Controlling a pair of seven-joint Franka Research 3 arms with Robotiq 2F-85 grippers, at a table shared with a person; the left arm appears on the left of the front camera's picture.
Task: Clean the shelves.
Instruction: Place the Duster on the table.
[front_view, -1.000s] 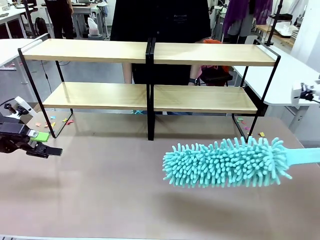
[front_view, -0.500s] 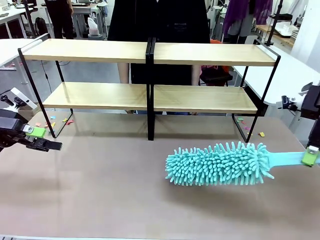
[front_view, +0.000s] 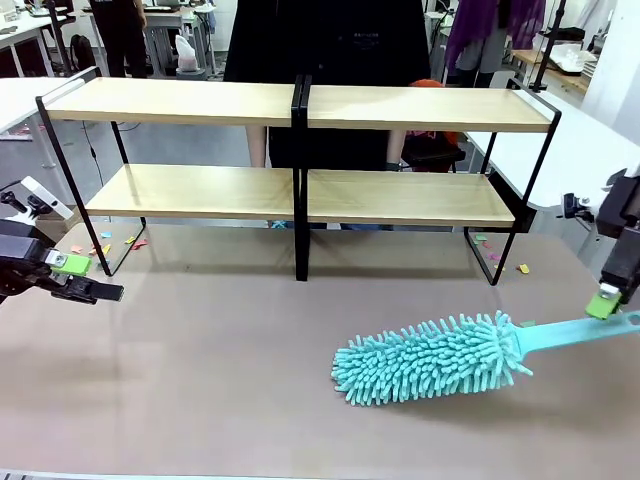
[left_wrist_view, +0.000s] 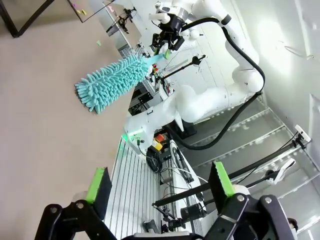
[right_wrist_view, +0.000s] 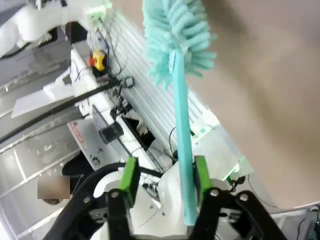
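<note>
The shelves (front_view: 300, 150) stand at the surface's (front_view: 200, 380) far side. Right tool (front_view: 606, 303), jaws apart around the teal duster's (front_view: 430, 358) handle, sits near right; left tool (front_view: 85, 280), open, near left.

The tabletop (front_view: 200, 380) lies open across the lower left and middle of the frame. A teal duster (front_view: 430, 358) lies across the lower right, blocking passage there. The shelves (front_view: 300, 150) span the upper half; all four boards are bare, with open gaps between tiers. Black frame posts stand at centre and both ends. A person (front_view: 330, 60) stands close behind the shelves.
</note>
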